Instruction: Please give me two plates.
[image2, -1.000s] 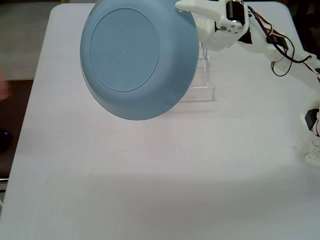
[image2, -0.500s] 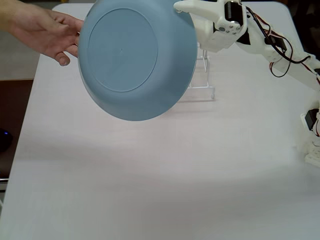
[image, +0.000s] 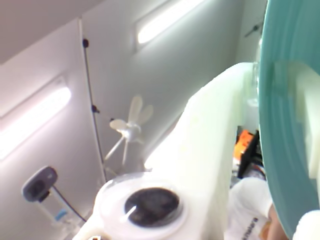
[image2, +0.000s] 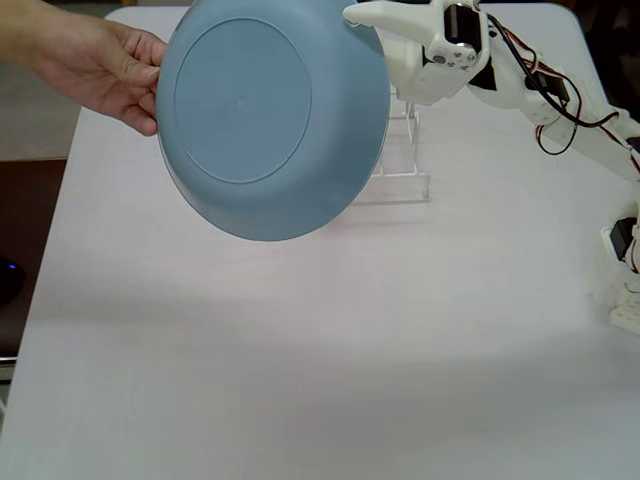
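A light blue round plate (image2: 270, 115) hangs tilted above the table in the fixed view, its underside facing the camera. My gripper (image2: 362, 20) is shut on the plate's upper right rim. A person's hand (image2: 100, 65) reaches in from the upper left, fingers and thumb touching the plate's left rim. In the wrist view the plate (image: 287, 125) fills the right edge, clamped between my white fingers (image: 215, 150); the gripper (image: 267, 80) points up toward the ceiling. No other plate shows.
A white wire rack (image2: 405, 150) stands on the white table (image2: 300, 350) behind the plate, partly hidden by it. My arm (image2: 570, 110) with its cables runs along the right edge down to its base (image2: 628, 270).
A hand has come in from the left and now touches the plate's left rim. The plate and gripper have shifted slightly left.
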